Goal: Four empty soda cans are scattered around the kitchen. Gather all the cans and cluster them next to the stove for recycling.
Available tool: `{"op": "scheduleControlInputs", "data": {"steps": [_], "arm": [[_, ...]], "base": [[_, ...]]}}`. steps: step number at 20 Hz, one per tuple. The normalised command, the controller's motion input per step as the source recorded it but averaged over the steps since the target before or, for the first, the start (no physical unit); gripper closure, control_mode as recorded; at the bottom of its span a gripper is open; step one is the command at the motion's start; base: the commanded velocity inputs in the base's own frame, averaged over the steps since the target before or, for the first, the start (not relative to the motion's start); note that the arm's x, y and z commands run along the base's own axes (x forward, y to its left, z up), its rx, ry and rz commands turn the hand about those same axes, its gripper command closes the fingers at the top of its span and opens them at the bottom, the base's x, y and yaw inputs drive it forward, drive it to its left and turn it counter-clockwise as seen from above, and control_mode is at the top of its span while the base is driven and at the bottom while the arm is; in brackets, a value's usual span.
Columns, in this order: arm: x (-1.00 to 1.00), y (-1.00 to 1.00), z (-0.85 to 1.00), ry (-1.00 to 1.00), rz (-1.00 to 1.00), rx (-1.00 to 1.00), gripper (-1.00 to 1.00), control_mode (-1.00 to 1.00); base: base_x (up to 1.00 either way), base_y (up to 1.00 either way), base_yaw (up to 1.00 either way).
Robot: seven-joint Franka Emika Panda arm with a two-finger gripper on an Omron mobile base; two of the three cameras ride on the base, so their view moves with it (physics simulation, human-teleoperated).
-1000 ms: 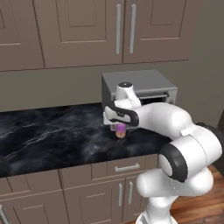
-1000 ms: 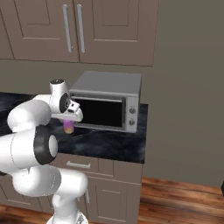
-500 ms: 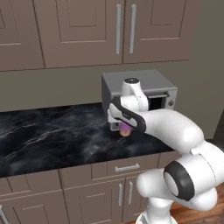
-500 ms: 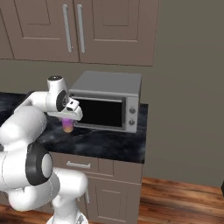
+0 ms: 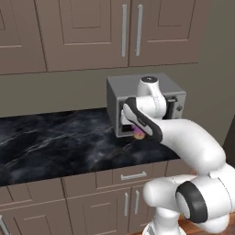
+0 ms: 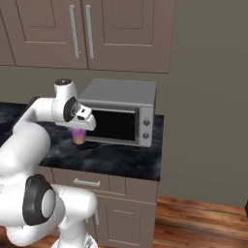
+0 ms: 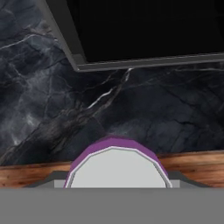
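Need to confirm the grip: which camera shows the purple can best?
The right base view: the can hangs below the gripper, its purple-to-orange side clear above the counter. The hand view gives just its silver top; the left base view, a sliver behind the arm.

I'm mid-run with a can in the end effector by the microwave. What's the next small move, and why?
Probably carry the purple can forward toward the microwave. The end effector holds it above the surface in front of the microwave, and no stove is in sight here.

Two base cameras look forward and down from behind, left and right; both share the microwave (image 5: 149, 98) and counter (image 6: 116, 160). The hand camera looks straight down, close above the counter.
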Motion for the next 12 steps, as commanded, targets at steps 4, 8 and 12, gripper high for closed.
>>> {"op": "scheduleControlInputs", "data": {"steps": [4, 8, 12], "arm": [[-0.3, -0.21, 0.26, -0.02, 0.0, 0.0, 1.0, -1.0], [-0.3, -0.15, 0.14, -0.01, 0.0, 0.0, 1.0, -1.0], [-0.28, -0.22, 0.12, -0.01, 0.0, 0.0, 1.0, -1.0]], "base": [[0.0, 0.0, 0.0], [0.0, 0.0, 0.0], [0.0, 0.0, 0.0]]}}
